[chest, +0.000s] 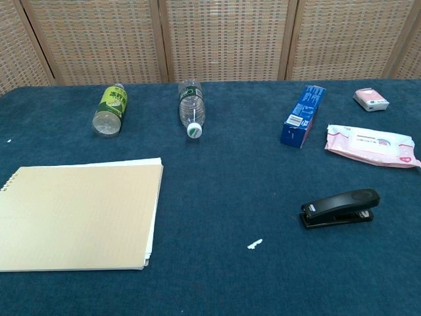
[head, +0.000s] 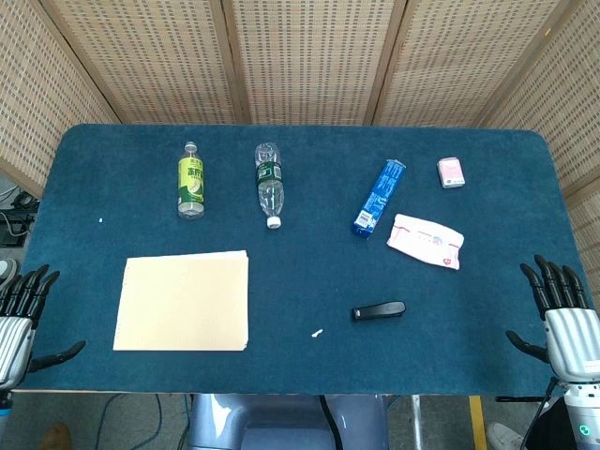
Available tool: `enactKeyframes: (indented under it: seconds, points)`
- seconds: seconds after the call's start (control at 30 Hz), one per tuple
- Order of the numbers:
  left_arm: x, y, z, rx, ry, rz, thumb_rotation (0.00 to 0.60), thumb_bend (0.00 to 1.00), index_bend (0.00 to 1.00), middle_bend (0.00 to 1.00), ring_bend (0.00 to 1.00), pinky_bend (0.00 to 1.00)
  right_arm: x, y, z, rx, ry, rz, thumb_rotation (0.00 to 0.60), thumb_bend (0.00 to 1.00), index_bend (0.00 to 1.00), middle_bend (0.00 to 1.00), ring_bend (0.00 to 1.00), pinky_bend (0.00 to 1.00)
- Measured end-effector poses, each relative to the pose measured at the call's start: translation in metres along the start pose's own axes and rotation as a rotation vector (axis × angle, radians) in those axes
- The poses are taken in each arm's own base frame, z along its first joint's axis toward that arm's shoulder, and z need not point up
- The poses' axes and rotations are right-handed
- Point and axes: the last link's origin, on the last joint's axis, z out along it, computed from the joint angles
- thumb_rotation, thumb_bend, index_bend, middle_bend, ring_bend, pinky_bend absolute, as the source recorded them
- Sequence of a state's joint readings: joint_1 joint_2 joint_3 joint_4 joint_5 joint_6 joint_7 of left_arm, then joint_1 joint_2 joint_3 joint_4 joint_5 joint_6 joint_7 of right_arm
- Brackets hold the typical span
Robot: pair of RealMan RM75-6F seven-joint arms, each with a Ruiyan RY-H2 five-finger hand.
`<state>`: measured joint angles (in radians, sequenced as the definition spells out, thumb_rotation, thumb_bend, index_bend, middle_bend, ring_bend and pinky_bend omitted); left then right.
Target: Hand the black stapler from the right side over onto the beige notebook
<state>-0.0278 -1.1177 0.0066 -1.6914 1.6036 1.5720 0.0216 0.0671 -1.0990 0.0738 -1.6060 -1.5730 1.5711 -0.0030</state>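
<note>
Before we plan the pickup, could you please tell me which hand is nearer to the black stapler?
The right hand is nearer: it hovers over the table's right edge, to the right of the stapler. The left hand is at the far left edge, beyond the notebook.

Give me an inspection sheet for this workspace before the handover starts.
Surface: blue cloth table, small white scrap near the front.
Job's things: black stapler lying right of centre; beige notebook flat at left, nothing on it.
Clutter: green bottle and clear bottle lying down, blue box, pink wipes pack, small pink pack.
Hands: left hand and right hand at the table's edges, fingers apart, holding nothing.
Cables: some on the floor at far left.
Surroundings: woven screens behind.
</note>
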Motion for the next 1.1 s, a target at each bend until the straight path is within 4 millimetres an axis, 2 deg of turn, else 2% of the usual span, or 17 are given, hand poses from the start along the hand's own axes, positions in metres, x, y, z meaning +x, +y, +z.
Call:
enactKeyframes:
  seconds: [0.27, 0.4, 0.63, 0.8, 0.87, 0.93, 1.1]
  points:
    - [-0.001, 0.0, 0.003, 0.006, -0.001, 0.002, 0.6, 0.0, 0.0, 0.0, 0.0, 0.0, -0.005, -0.003, 0.006, 0.029, -0.035, 0.019, 0.6, 0.0, 0.0, 0.0, 0.0, 0.0]
    - [-0.003, -0.002, 0.007, 0.019, -0.005, 0.004, 0.6, 0.0, 0.0, 0.0, 0.0, 0.0, -0.011, -0.014, 0.022, 0.105, -0.061, 0.022, 0.6, 0.0, 0.0, 0.0, 0.0, 0.0]
    - [-0.012, -0.002, 0.021, 0.037, -0.021, 0.015, 0.6, 0.0, 0.0, 0.0, 0.0, 0.0, -0.025, -0.053, 0.064, 0.341, -0.139, -0.003, 0.6, 0.0, 0.04, 0.03, 0.02, 0.06]
    - [-0.016, -0.002, 0.029, 0.032, -0.02, 0.017, 0.6, 0.0, 0.0, 0.0, 0.0, 0.0, -0.045, -0.084, 0.083, 0.466, -0.251, 0.0, 0.6, 0.0, 0.09, 0.08, 0.06, 0.09]
    - [-0.018, -0.002, 0.031, 0.035, -0.028, 0.018, 0.6, 0.0, 0.0, 0.0, 0.0, 0.0, -0.056, -0.097, 0.088, 0.504, -0.301, 0.0, 0.6, 0.03, 0.1, 0.1, 0.08, 0.1]
    - [-0.019, -0.003, 0.033, 0.041, -0.036, 0.019, 0.6, 0.0, 0.0, 0.0, 0.0, 0.0, -0.068, -0.109, 0.091, 0.532, -0.339, -0.007, 0.6, 0.11, 0.11, 0.13, 0.11, 0.12]
    - [-0.019, -0.004, 0.035, 0.044, -0.041, 0.017, 0.6, 0.0, 0.0, 0.0, 0.0, 0.0, -0.09, -0.125, 0.094, 0.557, -0.39, -0.065, 0.6, 0.21, 0.17, 0.21, 0.19, 0.16]
